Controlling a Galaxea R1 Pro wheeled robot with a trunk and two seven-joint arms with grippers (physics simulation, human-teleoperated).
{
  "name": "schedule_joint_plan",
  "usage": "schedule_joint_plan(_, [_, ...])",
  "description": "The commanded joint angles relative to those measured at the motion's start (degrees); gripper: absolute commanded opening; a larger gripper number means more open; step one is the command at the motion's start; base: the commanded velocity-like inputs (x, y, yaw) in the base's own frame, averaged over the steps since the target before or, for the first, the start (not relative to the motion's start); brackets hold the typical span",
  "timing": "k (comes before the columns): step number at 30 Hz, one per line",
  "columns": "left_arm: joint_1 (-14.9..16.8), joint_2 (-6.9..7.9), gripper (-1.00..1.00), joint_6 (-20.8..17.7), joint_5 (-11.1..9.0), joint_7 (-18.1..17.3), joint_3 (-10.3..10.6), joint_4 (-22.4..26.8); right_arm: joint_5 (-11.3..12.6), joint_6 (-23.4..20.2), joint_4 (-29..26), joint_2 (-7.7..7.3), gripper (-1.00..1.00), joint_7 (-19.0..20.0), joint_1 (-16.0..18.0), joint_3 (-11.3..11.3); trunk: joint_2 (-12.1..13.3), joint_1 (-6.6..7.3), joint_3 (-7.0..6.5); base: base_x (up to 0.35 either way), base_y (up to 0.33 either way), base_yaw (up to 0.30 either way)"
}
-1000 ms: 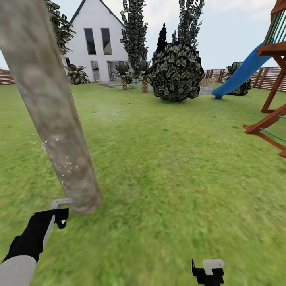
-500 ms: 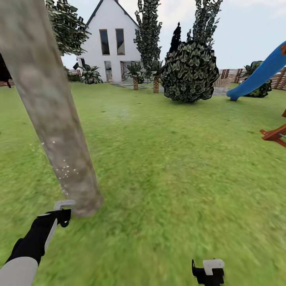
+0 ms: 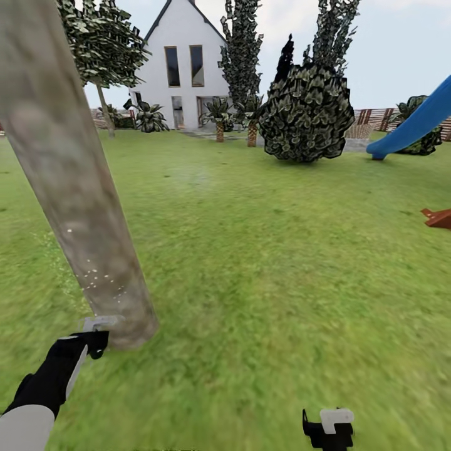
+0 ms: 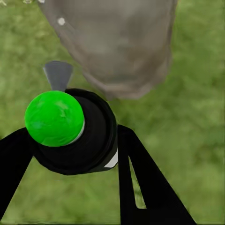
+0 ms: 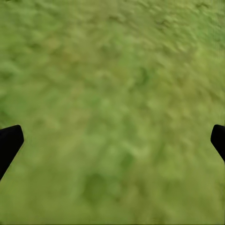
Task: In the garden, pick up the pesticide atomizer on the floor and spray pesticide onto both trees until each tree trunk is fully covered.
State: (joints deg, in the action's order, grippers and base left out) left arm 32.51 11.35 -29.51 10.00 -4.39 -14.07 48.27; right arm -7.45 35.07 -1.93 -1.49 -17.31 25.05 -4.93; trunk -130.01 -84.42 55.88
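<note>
A thick mottled tan-grey tree trunk [image 3: 75, 188] leans across the left of the head view, with white specks low on its bark. My left gripper [image 3: 93, 341] is shut on the dark pesticide atomizer [image 4: 91, 138], whose cap shows a green dot [image 4: 54, 117]. Its grey nozzle [image 4: 58, 75] points at the base of that tree trunk [image 4: 122, 42], a short gap away. A second tree [image 3: 100, 44] with a thin trunk stands far back near the house. My right gripper [image 3: 329, 427] hangs open over the grass [image 5: 112, 108], its fingertips [image 5: 9, 143] wide apart.
Lawn spreads ahead and to the right. A round dark bush [image 3: 307, 113], tall dark trees [image 3: 241, 50] and a white house [image 3: 185, 69] stand at the back. A blue slide [image 3: 413, 125] and a brown playset corner [image 3: 438, 217] lie at the right edge, before a wooden fence [image 3: 369, 118].
The whole picture has shifted right, so the camera has turned left: the playset has mostly left the view and the far tree has come in. My arms keep their pose by the trunk.
</note>
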Motion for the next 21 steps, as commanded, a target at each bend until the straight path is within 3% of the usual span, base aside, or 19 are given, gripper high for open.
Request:
schedule_joint_plan(1, [-0.03,0.52,-1.00,0.04,-0.77,-0.03,-1.00,0.01,0.02,0.00,0.00,0.00,1.00,0.00,0.00,0.00,0.00,0.00,0.00,0.001,-0.001,0.274])
schedule_joint_plan(2, [-0.02,0.59,-1.00,0.15,-0.67,-0.01,-2.05,0.05,0.01,0.00,0.00,0.00,1.00,0.00,0.00,0.00,0.00,0.00,0.00,0.000,0.000,0.277])
schedule_joint_plan(5, [0.03,-0.27,-1.00,-0.04,-0.52,0.03,-1.71,0.43,0.00,0.00,0.00,0.00,1.00,0.00,0.00,0.00,0.00,0.00,0.00,0.000,-0.104,0.243])
schedule_joint_plan(7, [0.24,-1.41,-1.00,-0.38,-0.39,1.93,1.63,0.58,0.01,0.00,0.00,0.00,1.00,0.00,0.00,0.00,0.00,0.00,0.00,0.000,-0.244,0.068])
schedule_joint_plan(8, [0.26,-1.72,-1.00,-1.29,-0.73,5.50,3.41,0.68,0.01,0.00,0.00,0.00,1.00,0.00,0.00,0.00,0.00,0.00,0.00,0.000,-0.262,0.019])
schedule_joint_plan(9, [0.21,-2.14,-1.00,-1.69,-1.32,8.29,4.38,0.25,0.00,0.00,0.00,0.00,1.00,0.01,0.00,0.00,0.00,0.00,0.00,0.000,-0.268,0.003])
schedule_joint_plan(11, [0.19,-3.19,-1.00,-1.34,-1.47,9.06,4.60,0.19,0.00,-0.01,0.00,0.00,1.00,0.00,0.00,0.00,0.00,0.00,0.00,0.000,-0.269,0.001])
schedule_joint_plan(13, [0.13,-3.37,-1.00,-1.21,-1.31,9.38,4.61,0.35,0.01,0.00,0.00,0.00,1.00,0.00,0.00,0.01,0.00,0.00,0.00,0.000,-0.164,0.094])
schedule_joint_plan(17, [0.10,-3.12,-1.00,-1.03,-1.44,9.32,0.44,0.23,0.00,0.00,0.00,0.00,1.00,0.00,0.00,0.00,0.00,0.00,0.00,0.000,-0.016,0.259])
schedule_joint_plan(21, [0.10,-3.65,-1.00,-0.91,-1.23,9.31,0.01,0.20,0.00,0.00,0.00,0.00,1.00,0.00,0.00,0.01,0.00,0.00,0.00,0.000,-0.120,0.198])
